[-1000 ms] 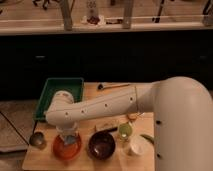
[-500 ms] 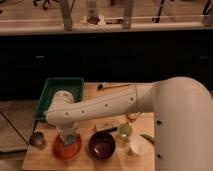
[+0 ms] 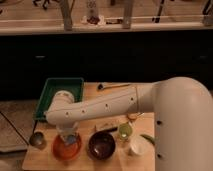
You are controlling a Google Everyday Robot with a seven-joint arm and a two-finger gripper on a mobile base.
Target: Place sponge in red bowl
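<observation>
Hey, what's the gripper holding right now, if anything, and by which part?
The gripper, low over the red bowl, looks shut on the blue sponge; which part of it is pinched cannot be told.

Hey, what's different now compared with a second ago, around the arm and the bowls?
Nothing visibly changed. The gripper stays shut on the small blue sponge over the shallow orange-red bowl; the dark brown bowl and green plastic tray sit where they were.

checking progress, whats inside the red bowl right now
The gripper sits low over the red bowl, jaws shut on the blue sponge. They cover the bowl's upper middle; much of its red inside still shows.
</observation>
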